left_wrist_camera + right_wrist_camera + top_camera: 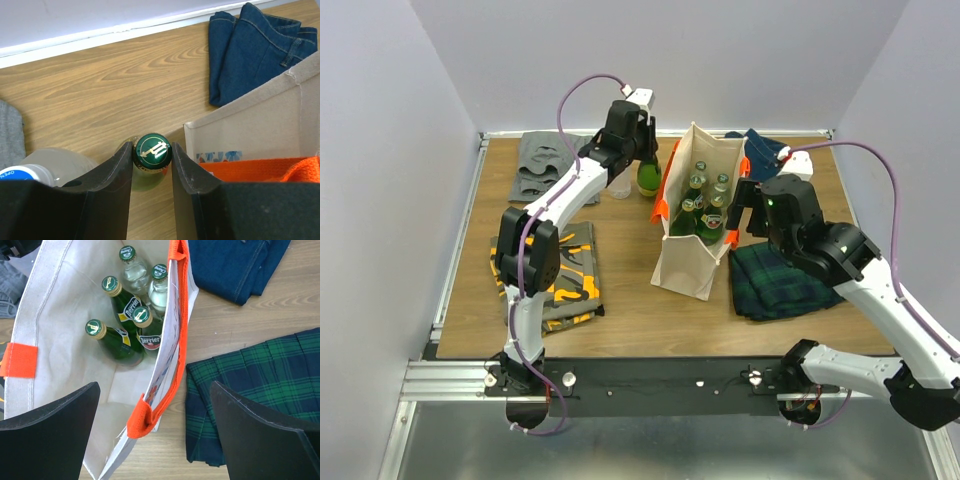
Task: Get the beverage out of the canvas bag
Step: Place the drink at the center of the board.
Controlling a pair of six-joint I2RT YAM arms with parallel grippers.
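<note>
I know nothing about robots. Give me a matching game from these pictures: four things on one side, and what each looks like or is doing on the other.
Things:
1 left tool
2 right tool
3 bag
4 jeans

States:
a folded, blue
b open, above the bag
c shut on a green bottle
d upright, five bottles inside

Pairs: 1-c, 2-b, 3-d, 4-a

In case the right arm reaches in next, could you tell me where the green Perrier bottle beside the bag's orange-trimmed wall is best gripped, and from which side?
Probably the neck just under the cap, from straight above through the open top of the canvas bag. The green Perrier bottle stands cap up, its body hemmed in by neighbouring bottles and the cloth wall.
</note>
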